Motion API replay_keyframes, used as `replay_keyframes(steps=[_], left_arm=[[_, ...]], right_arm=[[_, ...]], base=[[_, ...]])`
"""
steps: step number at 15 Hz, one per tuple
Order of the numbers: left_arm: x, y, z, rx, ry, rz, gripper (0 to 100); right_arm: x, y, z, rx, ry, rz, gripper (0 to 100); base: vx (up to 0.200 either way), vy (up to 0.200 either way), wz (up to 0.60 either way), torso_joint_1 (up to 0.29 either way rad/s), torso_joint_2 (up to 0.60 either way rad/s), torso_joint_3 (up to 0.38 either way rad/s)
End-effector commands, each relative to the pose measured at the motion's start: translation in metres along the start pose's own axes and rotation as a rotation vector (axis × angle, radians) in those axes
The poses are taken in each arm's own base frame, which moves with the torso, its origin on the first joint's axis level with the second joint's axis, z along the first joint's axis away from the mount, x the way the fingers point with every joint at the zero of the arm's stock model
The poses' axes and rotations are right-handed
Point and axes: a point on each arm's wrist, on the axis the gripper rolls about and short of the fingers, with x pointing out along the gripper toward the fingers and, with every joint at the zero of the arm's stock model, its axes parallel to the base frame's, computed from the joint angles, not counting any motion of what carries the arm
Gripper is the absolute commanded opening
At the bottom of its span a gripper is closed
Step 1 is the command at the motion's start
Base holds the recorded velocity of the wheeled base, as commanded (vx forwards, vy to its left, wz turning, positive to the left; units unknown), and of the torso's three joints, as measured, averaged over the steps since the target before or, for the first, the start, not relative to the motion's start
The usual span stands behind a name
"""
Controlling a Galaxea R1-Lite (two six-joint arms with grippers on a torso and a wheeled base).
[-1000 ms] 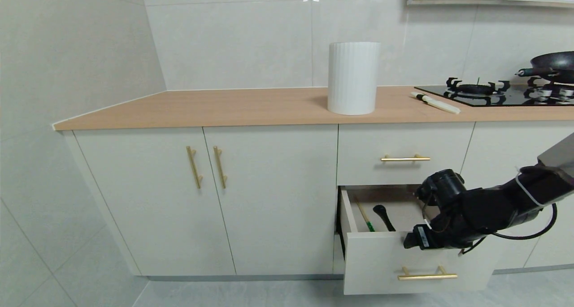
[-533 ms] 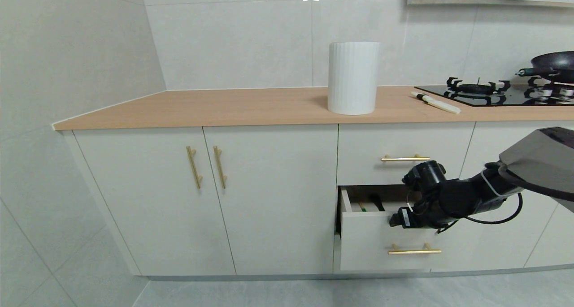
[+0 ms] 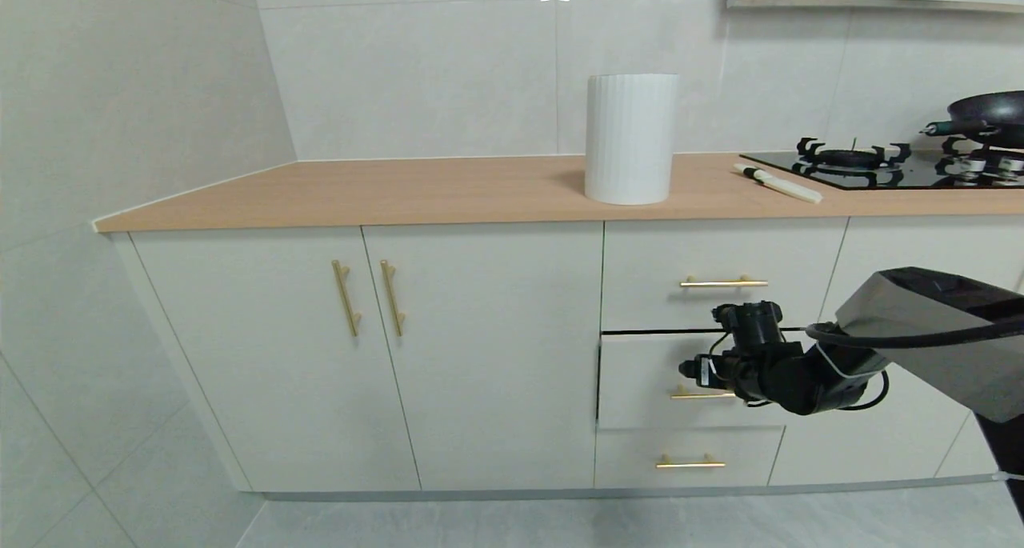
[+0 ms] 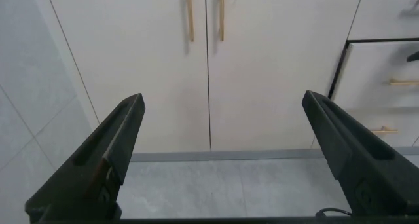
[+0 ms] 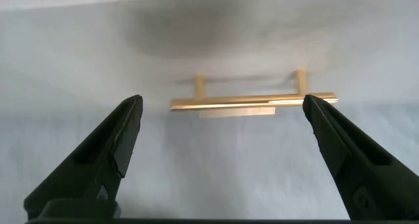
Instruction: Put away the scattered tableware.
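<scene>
Tiled kitchen — ribbed canister (image 3: 630,140) on wooden countertop (image 3: 400,192). Right gripper (image 5: 220,101) gapes at the drawer handle (image 5: 262,101); left gripper (image 4: 222,105) gapes too.

Before you, a wooden worktop (image 3: 400,192), a white ribbed canister (image 3: 630,140) upright on it, to your right a black gas hob (image 3: 880,172) carrying a dark pan (image 3: 992,108), brass-handled cupboard doors (image 3: 480,356) below.

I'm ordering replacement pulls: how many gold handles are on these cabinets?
5: left door handle, right door handle, both upright; top drawer handle, middle drawer handle, bottom drawer handle, stacked to their right. The arm may hide more.
</scene>
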Motion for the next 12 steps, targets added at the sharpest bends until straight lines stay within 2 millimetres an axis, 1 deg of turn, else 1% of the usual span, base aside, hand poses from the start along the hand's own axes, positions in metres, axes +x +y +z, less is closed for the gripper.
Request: replay_keyframes(steps=[1,5,7,9,12], left_arm=[[0.0,0.0,0.0,0.0,0.0,0.0,100],[0.0,0.0,0.0,0.0,0.0,0.0,100],[0.0,0.0,0.0,0.0,0.0,0.0,100],[0.0,0.0,0.0,0.0,0.0,0.0,100],[0.0,0.0,0.0,0.0,0.0,0.0,100]], right_arm=[[0.014,-0.006,-0.013,0.017,0.008,-0.02,100],[0.02,-0.012,-0.007,0.06,-0.03,-0.029,100],[0.028,-0.012,0.001,0.139,-0.069,-0.035,100],[0.033,-0.017,0.004,0.162,-0.085,-0.045,100],[0.046,-0.017,0.009,0.213,-0.124,-0.07,100]], base=[[0.0,0.0,0.0,0.0,0.0,0.0],[0.0,0.0,0.0,0.0,0.0,0.0],[0.0,0.0,0.0,0.0,0.0,0.0],[0.0,0.0,0.0,0.0,0.0,0.0],[0.0,0.0,0.0,0.0,0.0,0.0]])
